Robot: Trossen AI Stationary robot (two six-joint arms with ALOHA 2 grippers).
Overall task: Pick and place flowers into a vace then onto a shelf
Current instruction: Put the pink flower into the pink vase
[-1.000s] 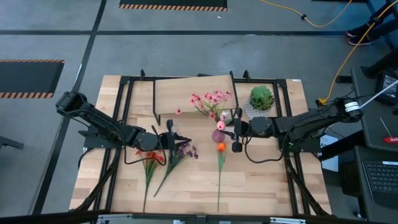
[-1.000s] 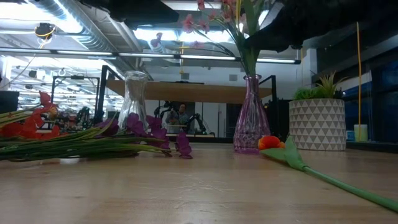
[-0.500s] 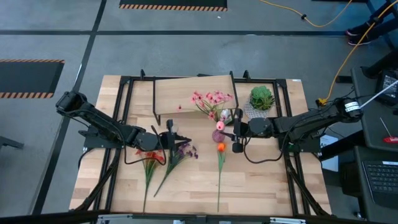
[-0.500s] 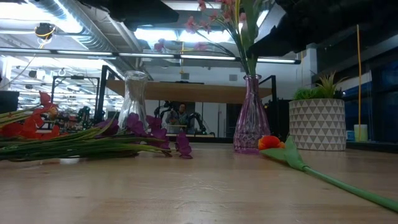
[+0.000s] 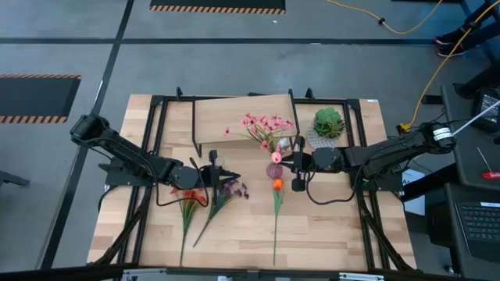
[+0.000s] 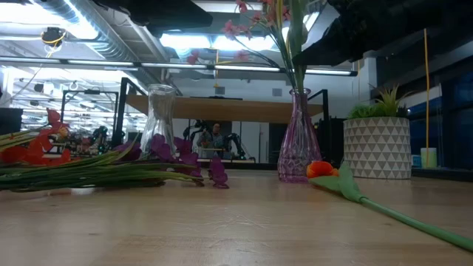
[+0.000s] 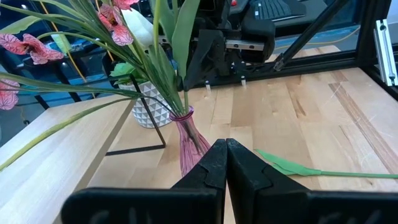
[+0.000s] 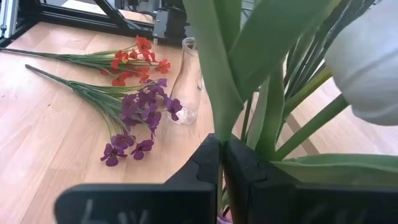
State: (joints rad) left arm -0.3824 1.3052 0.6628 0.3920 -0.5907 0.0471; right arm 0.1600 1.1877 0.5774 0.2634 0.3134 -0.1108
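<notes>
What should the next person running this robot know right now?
Left gripper: shut, empty, by the clear vase.
Right gripper: shut on the stems above the pink vase.
Pink flowers stand in the pink vase. Red flowers, purple flowers and the orange flower lie on the table.
Left: fill vases, move them onto the shelf.

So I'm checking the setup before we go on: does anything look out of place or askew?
Nothing looks spilled or broken. The pink glass vase and the clear glass vase stand upright; the orange flower lies flat on the table.
</notes>
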